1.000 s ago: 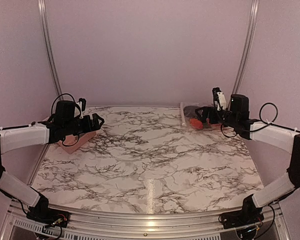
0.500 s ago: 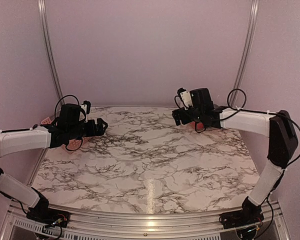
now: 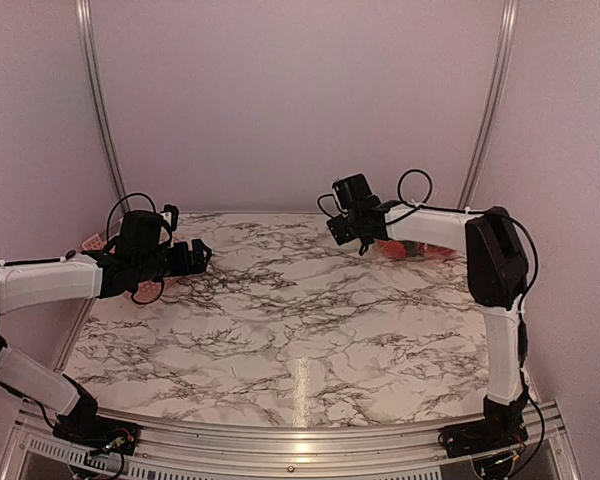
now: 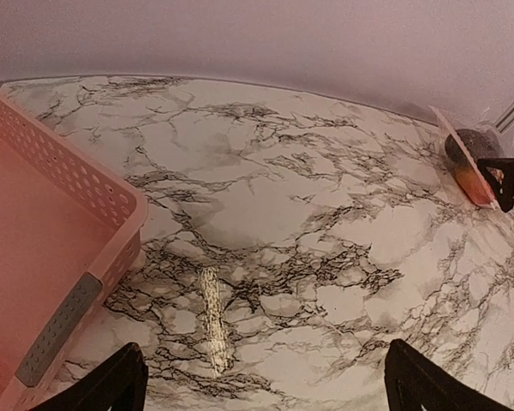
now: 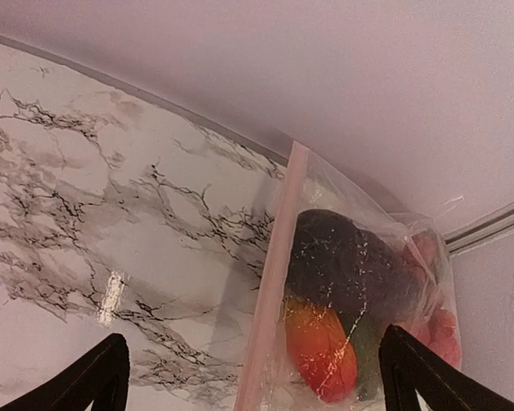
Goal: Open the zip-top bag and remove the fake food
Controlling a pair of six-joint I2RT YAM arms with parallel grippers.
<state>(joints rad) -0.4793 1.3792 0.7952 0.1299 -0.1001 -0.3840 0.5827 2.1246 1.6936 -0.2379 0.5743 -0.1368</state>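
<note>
Top cam: your left hand sits mid-left of frame over the desk, fingers spread, nothing btwn them. The pink basket is mostly hidden behind that arm at the far left edge. Your right hand is upper ctr-right, w/ the arm stretched across the back of the desk. Its finger gap is hard to judge from this angle. The zip-top bag lies just right of it near the back wall, largely covered by the forearm. The fake food shows only as a red patch under the arm.

Left wrist cam: left hand is wide open, fingertips at the bottom corners, bare marble desk btwn them. The basket fills the lower left, its corner near the left fingertip. The zip-top bag is far upper right on the desk by the wall, w/ dark and orange fake food inside. Black hardware at the right edge sits next to the bag; touching or not, can't tell.

Right wrist cam: right hand is wide open, gripping nothing, fingertips at the bottom corners. The zip-top bag fills the lower right, lying on the desk close to the wall. Its zip strip runs from mid-frame down to bottom ctr. Can't tell if it's sealed. The fake food is all inside: dark piece on top, orange-red below it, red ones at right. No contact btwn hand and bag visible.
</note>
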